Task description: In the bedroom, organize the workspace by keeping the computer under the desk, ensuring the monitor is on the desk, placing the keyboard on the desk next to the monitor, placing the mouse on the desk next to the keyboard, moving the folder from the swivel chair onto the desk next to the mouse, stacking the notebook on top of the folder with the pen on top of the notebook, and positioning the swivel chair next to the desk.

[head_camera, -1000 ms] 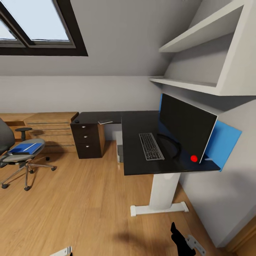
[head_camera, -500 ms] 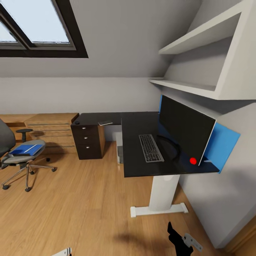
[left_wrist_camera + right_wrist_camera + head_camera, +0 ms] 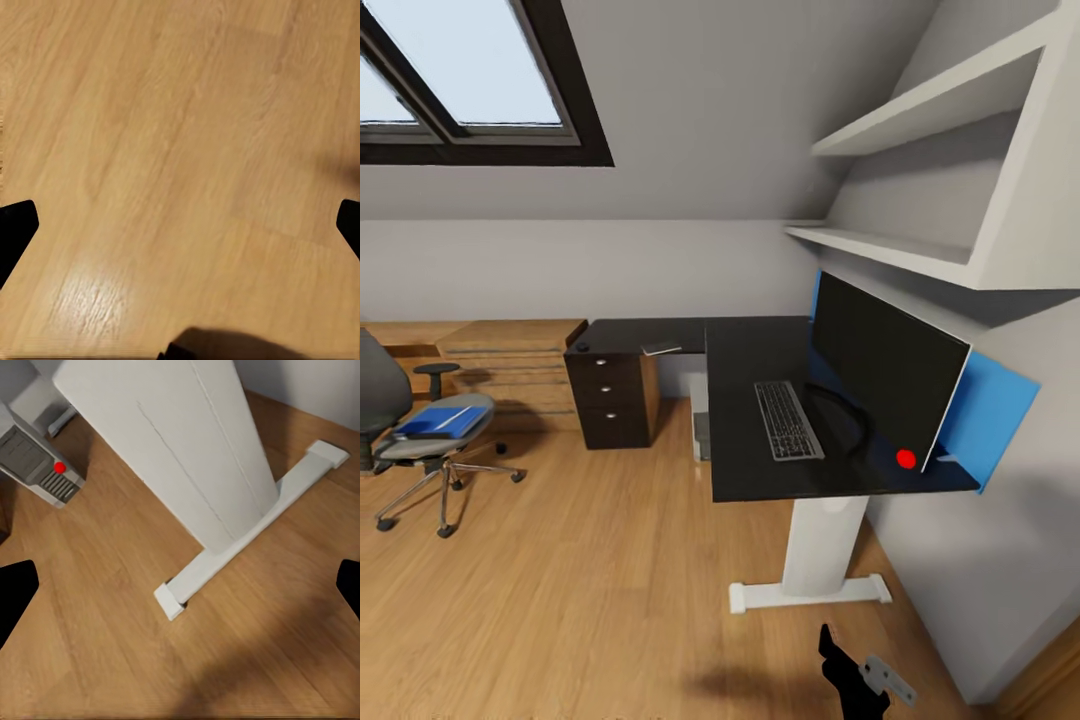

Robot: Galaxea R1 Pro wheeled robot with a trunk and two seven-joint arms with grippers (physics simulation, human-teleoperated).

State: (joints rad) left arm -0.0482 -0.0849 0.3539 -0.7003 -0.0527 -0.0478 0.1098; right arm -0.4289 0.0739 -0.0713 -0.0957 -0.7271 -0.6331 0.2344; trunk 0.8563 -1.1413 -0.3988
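Head view, left of frame: folder (image 3: 435, 420) on swivel chair (image 3: 422, 440) looks thin, stiff; I'd pinch its edge. Both jaws wide, empty.

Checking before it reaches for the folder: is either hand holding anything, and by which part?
Nothing is held: the left hand and the right hand are both open and empty.

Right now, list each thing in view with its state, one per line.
monitor: upright on the desk, screen dark
keyboard: flat on desk, in front of monitor
folder: lying on swivel chair seat
swivel chair: standing away from desk
computer: on floor under desk
drawers: closed
left claw: open, empty
right claw: open, empty
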